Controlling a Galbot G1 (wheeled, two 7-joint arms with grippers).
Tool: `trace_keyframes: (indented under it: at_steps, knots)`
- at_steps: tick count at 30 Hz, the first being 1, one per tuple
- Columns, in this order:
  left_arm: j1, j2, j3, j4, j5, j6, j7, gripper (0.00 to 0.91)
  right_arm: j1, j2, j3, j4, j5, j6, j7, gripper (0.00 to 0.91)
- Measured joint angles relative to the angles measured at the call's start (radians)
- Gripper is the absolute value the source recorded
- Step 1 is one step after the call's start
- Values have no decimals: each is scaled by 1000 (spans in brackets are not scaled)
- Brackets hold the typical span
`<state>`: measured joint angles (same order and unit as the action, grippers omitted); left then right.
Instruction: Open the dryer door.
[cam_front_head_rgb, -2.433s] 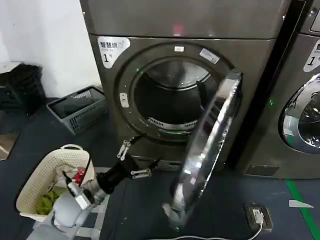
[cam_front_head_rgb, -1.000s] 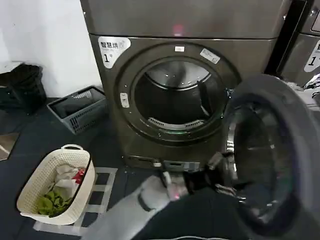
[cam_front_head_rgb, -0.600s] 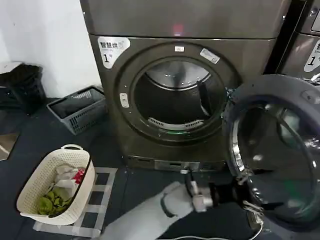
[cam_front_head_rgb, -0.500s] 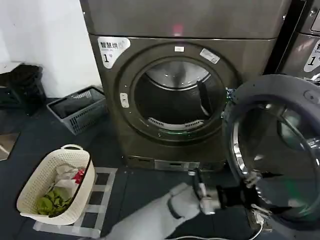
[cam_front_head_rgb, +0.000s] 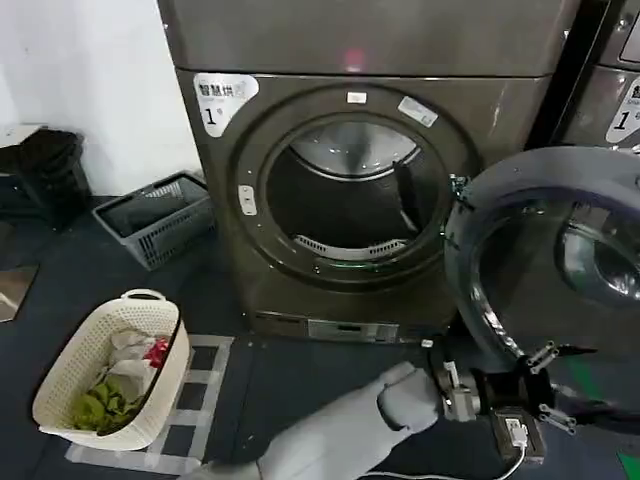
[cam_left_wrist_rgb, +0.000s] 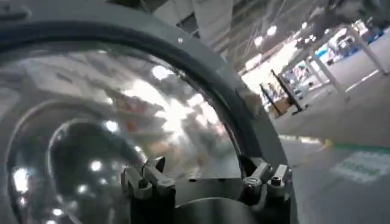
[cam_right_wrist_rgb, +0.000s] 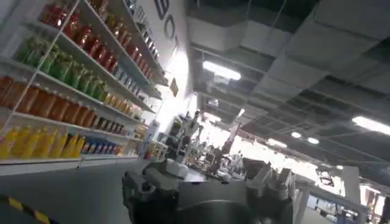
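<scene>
Dark floor (cam_front_head_rgb: 60, 270) fronts the dryer, its dryer door (cam_front_head_rgb: 560, 265) swung wide, left hand (cam_front_head_rgb: 545, 385) seemingly spread beneath it.

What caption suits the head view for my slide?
Left gripper, fingers open, at the lower rim of the dryer door, swung wide open.

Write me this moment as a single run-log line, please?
dryer door: swung wide open, drum exposed | left gripper: open, at door's lower rim | right gripper: open, away from door
</scene>
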<state>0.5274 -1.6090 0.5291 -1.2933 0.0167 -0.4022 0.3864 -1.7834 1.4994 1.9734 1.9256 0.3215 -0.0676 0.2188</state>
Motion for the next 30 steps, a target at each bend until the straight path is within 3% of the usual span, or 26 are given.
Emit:
trace_keyframes:
  at_steps: [12, 18, 25, 30]
  knots:
    - [-17, 0, -22, 106, -8, 42, -37, 907, 5, 7, -15, 8, -10, 3, 0, 907]
    - [-15, 0, -19, 98, -23, 86, -60, 907, 8, 14, -23, 20, -15, 3, 1, 907]
    - [-1, 0, -5, 56, -111, 112, -166, 907, 10, 27, -35, 42, -19, 3, 4, 907]
    - [3, 0, -2, -1, -219, 234, -256, 907, 15, 39, -47, 58, -25, 2, 8, 907]
